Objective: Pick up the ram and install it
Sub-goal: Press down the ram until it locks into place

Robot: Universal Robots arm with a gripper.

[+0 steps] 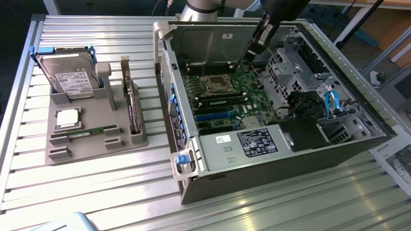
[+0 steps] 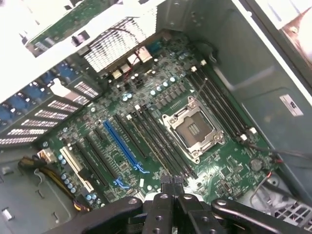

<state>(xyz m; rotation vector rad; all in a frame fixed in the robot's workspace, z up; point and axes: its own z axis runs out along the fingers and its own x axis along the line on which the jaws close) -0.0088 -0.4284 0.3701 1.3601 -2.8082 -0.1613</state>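
The arm is seen entering from the top of the exterior view, its dark wrist section angled downward. Below it the gripper is carried almost straight down, its slim black fingers drawn together. In the wrist view the gripper is shown with its fingertips pressed shut side by side, nothing being visibly clamped between them.

Ribbed shiny metal table, matt grey plastic tray
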